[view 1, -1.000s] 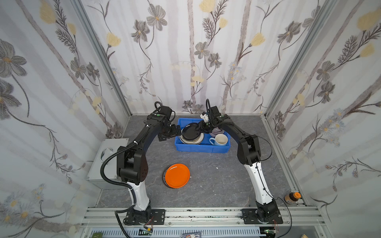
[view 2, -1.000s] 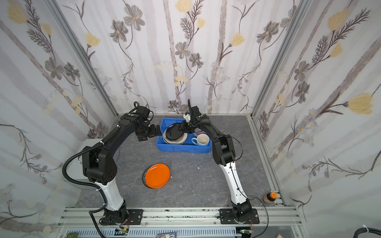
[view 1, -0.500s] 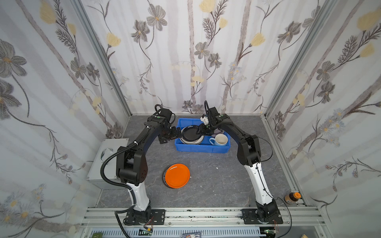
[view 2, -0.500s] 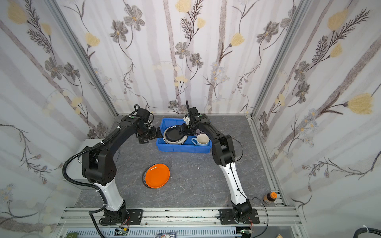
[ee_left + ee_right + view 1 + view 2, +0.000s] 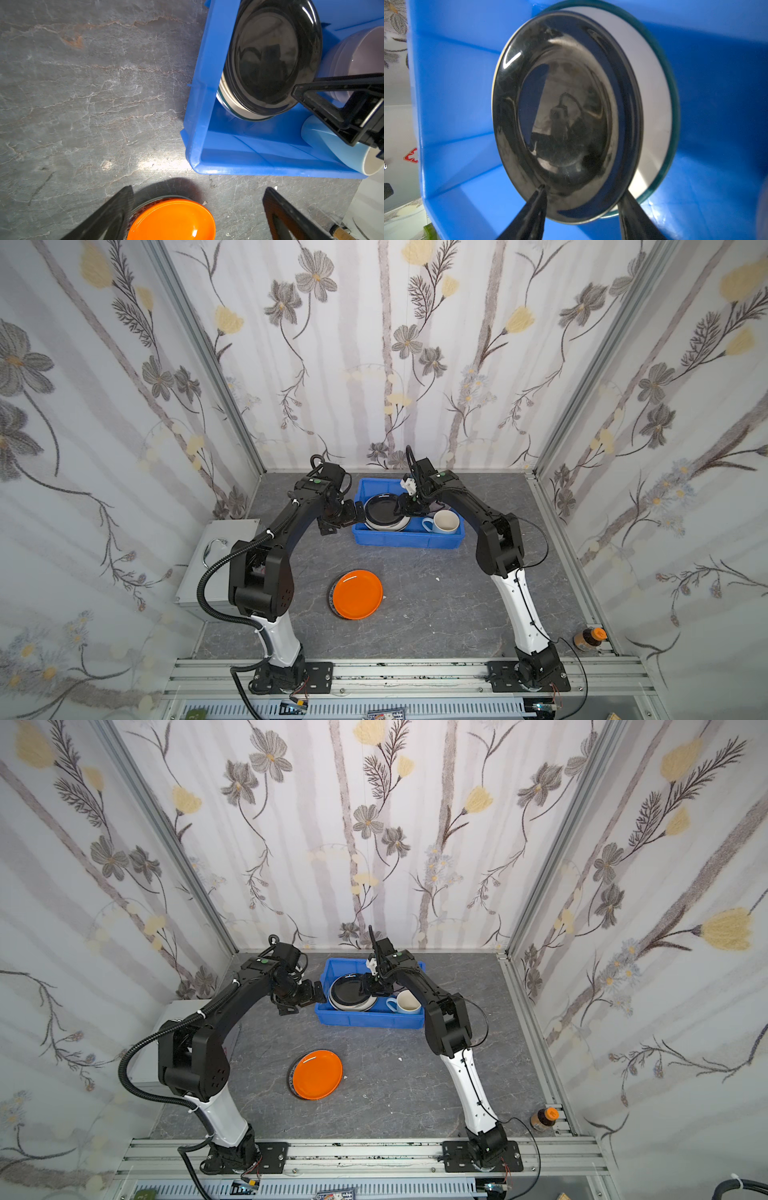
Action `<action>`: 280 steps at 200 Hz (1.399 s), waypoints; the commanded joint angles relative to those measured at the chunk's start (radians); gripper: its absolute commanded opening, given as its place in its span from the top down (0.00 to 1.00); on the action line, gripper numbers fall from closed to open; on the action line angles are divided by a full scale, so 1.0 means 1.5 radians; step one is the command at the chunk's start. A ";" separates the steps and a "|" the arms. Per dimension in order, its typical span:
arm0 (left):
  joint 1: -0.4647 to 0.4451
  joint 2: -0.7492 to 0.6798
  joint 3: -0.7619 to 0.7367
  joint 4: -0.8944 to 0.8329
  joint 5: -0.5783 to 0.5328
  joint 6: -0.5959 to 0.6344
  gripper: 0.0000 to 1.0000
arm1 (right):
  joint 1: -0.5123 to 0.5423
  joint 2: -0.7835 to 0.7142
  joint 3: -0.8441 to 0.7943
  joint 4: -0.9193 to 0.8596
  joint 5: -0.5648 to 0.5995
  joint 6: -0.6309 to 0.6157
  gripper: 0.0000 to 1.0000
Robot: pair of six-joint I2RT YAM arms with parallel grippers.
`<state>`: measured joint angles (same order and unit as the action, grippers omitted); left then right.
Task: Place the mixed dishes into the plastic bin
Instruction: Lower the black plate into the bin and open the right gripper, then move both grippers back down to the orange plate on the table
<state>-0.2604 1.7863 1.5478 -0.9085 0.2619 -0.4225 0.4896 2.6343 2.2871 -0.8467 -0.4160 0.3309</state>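
The blue plastic bin (image 5: 407, 541) (image 5: 365, 1021) (image 5: 199, 83) (image 5: 456, 83) holds a black plate (image 5: 382, 508) (image 5: 349, 990) (image 5: 270, 58) (image 5: 562, 116). That plate leans on a white plate with a dark rim (image 5: 652, 93). A pale-blue mug (image 5: 445, 522) (image 5: 407, 1002) (image 5: 332, 149) and a lilac bowl (image 5: 357, 62) are in the bin too. My right gripper (image 5: 405, 510) (image 5: 370, 989) (image 5: 584, 189) is open, its fingers straddling the black plate's rim. Just outside the bin's left wall, my left gripper (image 5: 343, 517) (image 5: 305, 997) (image 5: 198, 188) stands open and empty. An orange plate (image 5: 357, 594) (image 5: 318, 1074) (image 5: 172, 220) lies on the table, with a darker plate edge under it.
A silver metal case (image 5: 216, 547) with a handle stands at the left behind my left arm. A small bottle with an orange cap (image 5: 588, 639) (image 5: 544, 1119) sits at the front right corner. Flowered walls close in three sides.
My right gripper's jaws have spread wider around the black plate's rim, and the plate has settled lower onto the stack. The left arm has barely moved.
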 commanded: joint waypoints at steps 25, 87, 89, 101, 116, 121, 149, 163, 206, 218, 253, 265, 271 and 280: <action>0.002 -0.015 -0.009 0.002 -0.015 0.002 0.00 | 0.003 0.003 0.024 0.008 0.021 -0.008 0.45; 0.001 0.014 0.028 -0.009 -0.007 0.010 0.00 | -0.009 -0.001 0.025 -0.006 0.051 -0.017 0.48; 0.001 0.014 0.030 -0.009 -0.007 0.010 0.00 | -0.008 -0.001 0.025 -0.005 0.050 -0.017 0.49; 0.001 0.017 0.032 -0.011 -0.007 0.010 0.00 | -0.008 0.002 0.025 -0.001 0.044 -0.015 0.50; 0.002 0.016 0.034 -0.017 -0.008 0.014 0.00 | -0.008 0.003 0.025 0.000 0.031 -0.011 0.52; 0.001 0.015 0.033 -0.019 -0.010 0.015 0.00 | -0.008 0.001 0.024 0.000 0.028 -0.009 0.53; 0.001 -0.001 0.011 -0.028 -0.018 0.017 0.00 | -0.003 -0.023 0.024 -0.015 0.038 -0.011 0.57; 0.001 -0.024 -0.025 -0.023 -0.019 0.009 0.02 | 0.004 -0.050 0.023 -0.030 0.058 -0.022 0.59; -0.004 -0.165 -0.230 0.022 -0.022 -0.048 0.09 | 0.059 -0.176 -0.076 -0.046 0.110 -0.059 0.60; -0.013 -0.216 -0.292 0.038 -0.024 -0.070 0.11 | 0.080 -0.229 -0.158 -0.016 0.101 -0.056 0.60; -0.061 -0.348 -0.464 0.086 -0.045 -0.166 0.17 | 0.143 -0.355 -0.396 0.090 0.064 -0.021 0.61; -0.082 -0.402 -0.508 0.096 -0.053 -0.199 0.19 | 0.164 -0.385 -0.451 0.108 0.065 -0.014 0.61; -0.092 -0.420 -0.527 0.100 -0.057 -0.215 0.21 | 0.175 -0.398 -0.474 0.115 0.067 -0.011 0.61; -0.108 -0.442 -0.550 0.106 -0.061 -0.234 0.25 | 0.192 -0.417 -0.505 0.127 0.068 -0.006 0.61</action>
<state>-0.3820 1.1946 0.7940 -0.8112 0.2070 -0.6445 0.7300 2.0762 1.6253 -0.7738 -0.3061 0.2901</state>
